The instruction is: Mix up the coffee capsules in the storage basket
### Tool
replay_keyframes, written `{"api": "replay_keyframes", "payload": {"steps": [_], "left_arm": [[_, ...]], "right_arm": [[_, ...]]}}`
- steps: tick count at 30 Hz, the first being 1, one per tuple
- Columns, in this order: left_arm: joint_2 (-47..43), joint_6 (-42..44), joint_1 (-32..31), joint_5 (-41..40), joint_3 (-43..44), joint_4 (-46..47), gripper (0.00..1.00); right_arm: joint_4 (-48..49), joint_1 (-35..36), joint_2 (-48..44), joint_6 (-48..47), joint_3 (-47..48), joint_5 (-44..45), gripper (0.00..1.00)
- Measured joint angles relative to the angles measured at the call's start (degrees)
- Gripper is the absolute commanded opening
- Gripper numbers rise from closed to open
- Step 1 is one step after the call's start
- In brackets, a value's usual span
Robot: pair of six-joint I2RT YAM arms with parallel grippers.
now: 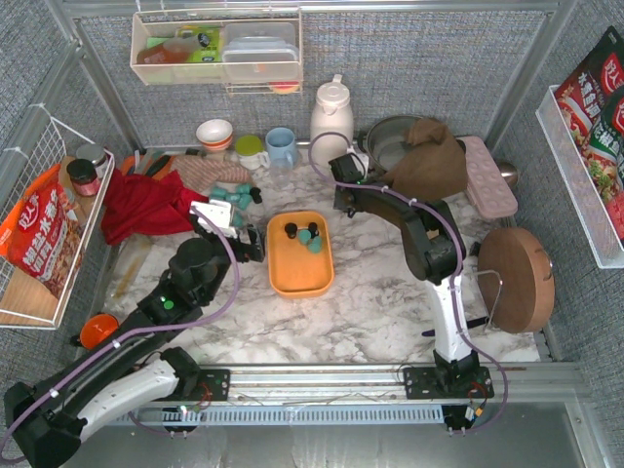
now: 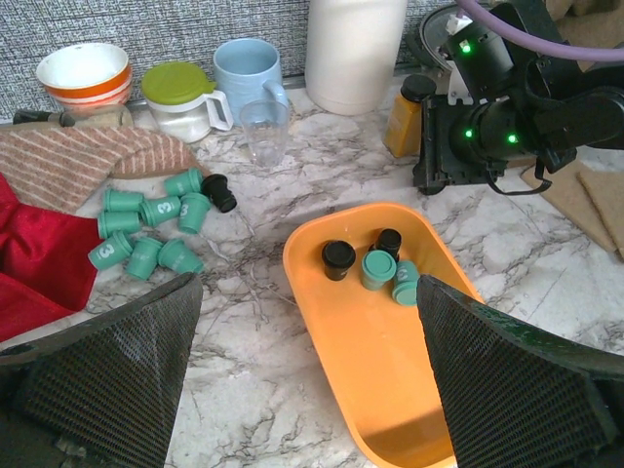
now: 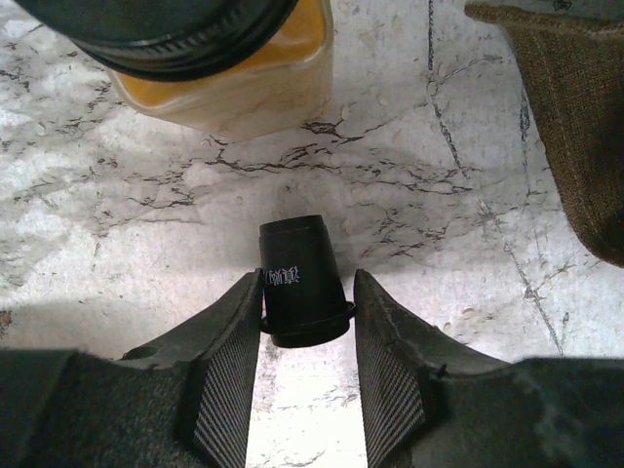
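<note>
right end effector (image 3: pixel 308 292) clamped on black capsule (image 3: pixel 295 255) near its flange; looks light, stiff, slick, so mid-body grip seems safer; left end effector (image 2: pixel 307 292) wide open beside storage basket (image 2: pixel 380 390) holding four more.

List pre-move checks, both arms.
1. Right gripper grip on black capsule: fingers meet its rim on both sides, ok.
2. Black capsule lifted: cannot tell.
3. Bottle apart from black capsule: ok, but close ahead.
4. Left gripper open and empty: ok.
5. Room in basket: four capsules sit at its far end, the rest is bare, ok.
6. All capsules in basket: not ok, teal capsules lie outside it.
</note>
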Motion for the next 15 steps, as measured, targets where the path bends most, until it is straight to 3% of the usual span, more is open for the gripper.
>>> {"api": "replay_keyframes", "payload": {"steps": [8,15], "left_arm": [[-0.1,0.0,0.0,-0.2,-0.1,0.0,0.99],[0.7,0.5,0.0,0.3,-0.6,0.5,0.99]], "right_arm": [[0.7,0.0,-3.9,-1.9,-4.3,-2.4,0.33],[4.3,0.4,-13.5,-7.2,-12.6,-4.8,0.33]]}}
